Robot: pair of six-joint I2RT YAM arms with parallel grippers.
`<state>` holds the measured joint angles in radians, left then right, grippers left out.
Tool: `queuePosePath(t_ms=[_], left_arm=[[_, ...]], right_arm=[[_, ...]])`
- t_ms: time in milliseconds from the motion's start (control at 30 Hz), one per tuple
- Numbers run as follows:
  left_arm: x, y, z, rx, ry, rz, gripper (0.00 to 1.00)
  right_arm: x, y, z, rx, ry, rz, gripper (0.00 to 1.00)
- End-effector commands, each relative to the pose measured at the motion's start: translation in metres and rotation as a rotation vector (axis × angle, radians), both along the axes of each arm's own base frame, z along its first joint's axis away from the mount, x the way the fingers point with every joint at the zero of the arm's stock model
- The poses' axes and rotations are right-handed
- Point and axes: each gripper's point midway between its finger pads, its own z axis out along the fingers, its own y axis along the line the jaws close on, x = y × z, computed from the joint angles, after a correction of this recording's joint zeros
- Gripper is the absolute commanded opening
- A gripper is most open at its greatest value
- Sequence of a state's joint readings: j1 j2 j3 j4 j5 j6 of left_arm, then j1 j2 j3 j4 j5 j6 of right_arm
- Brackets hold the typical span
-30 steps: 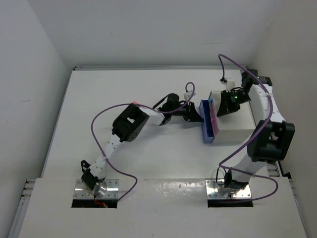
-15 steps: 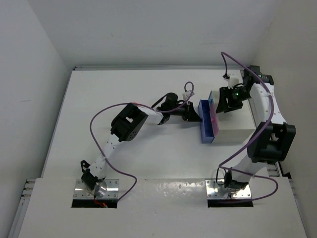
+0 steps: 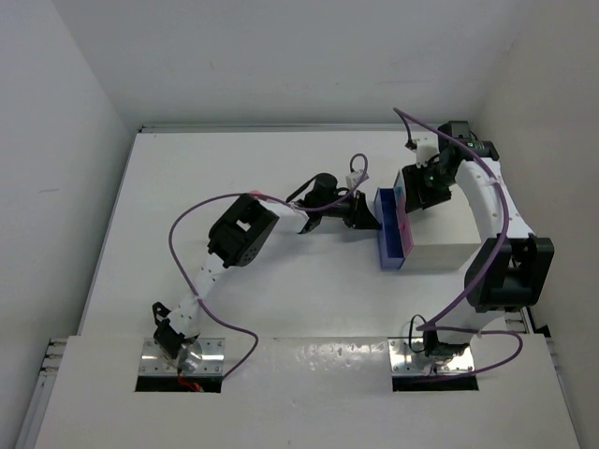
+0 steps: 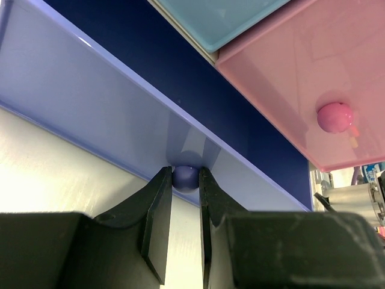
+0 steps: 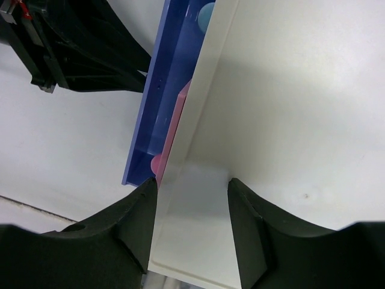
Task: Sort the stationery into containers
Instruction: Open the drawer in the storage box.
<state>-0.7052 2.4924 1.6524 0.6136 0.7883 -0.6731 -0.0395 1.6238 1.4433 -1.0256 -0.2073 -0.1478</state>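
Observation:
The blue drawer (image 3: 391, 234) stands pulled out from the left face of the white cabinet (image 3: 440, 238). My left gripper (image 4: 185, 173) is shut on the blue drawer's small round knob (image 4: 185, 180); in the top view that gripper (image 3: 372, 217) sits just left of the drawer. Above it the pink drawer (image 4: 289, 72) with its pink knob (image 4: 335, 116) is only slightly out. My right gripper (image 5: 191, 186) hangs open over the cabinet's top near its front edge, holding nothing. The blue drawer (image 5: 159, 102) and pink knob (image 5: 157, 162) show past that edge. I can make out no stationery.
A mint drawer front (image 4: 222, 18) sits beside the pink one. The cabinet stands at the right of the white table (image 3: 234, 168), close to the right wall. Purple cables loop over both arms.
My right gripper has opened and shifted a little back and left over the cabinet top. The left gripper stays on the blue knob.

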Motion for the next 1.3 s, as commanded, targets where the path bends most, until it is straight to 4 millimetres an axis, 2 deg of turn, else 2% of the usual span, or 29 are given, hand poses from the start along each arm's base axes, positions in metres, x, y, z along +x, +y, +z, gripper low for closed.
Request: queuePosePath(t_ms=[0, 200, 333, 467, 733, 933, 1267], left_arm=[[0.021, 0.013, 0.015, 0.022, -0.057, 0.055, 0.00], [0.022, 0.016, 0.017, 0.031, -0.073, 0.067, 0.00], [0.020, 0.016, 0.015, 0.034, -0.069, 0.065, 0.00], [0.020, 0.016, 0.016, 0.033, -0.069, 0.067, 0.00], [0.022, 0.019, 0.018, 0.050, -0.082, 0.073, 0.00], [0.027, 0.032, 0.022, 0.079, -0.087, 0.091, 0.00], [0.035, 0.068, 0.016, 0.201, -0.107, 0.111, 0.00]], right_arm=[[0.001, -0.003, 0.002, -0.033, -0.020, -0.028, 0.50], [0.001, -0.005, 0.001, -0.078, -0.033, -0.035, 0.50], [0.003, -0.007, 0.007, -0.080, -0.047, -0.066, 0.63], [0.003, 0.000, 0.010, -0.102, -0.063, -0.073, 0.63], [-0.002, 0.001, -0.005, -0.196, -0.068, -0.035, 0.58], [0.000, -0.004, -0.006, -0.225, -0.064, -0.038, 0.55], [0.002, -0.004, -0.006, -0.223, -0.066, -0.037, 0.50]])
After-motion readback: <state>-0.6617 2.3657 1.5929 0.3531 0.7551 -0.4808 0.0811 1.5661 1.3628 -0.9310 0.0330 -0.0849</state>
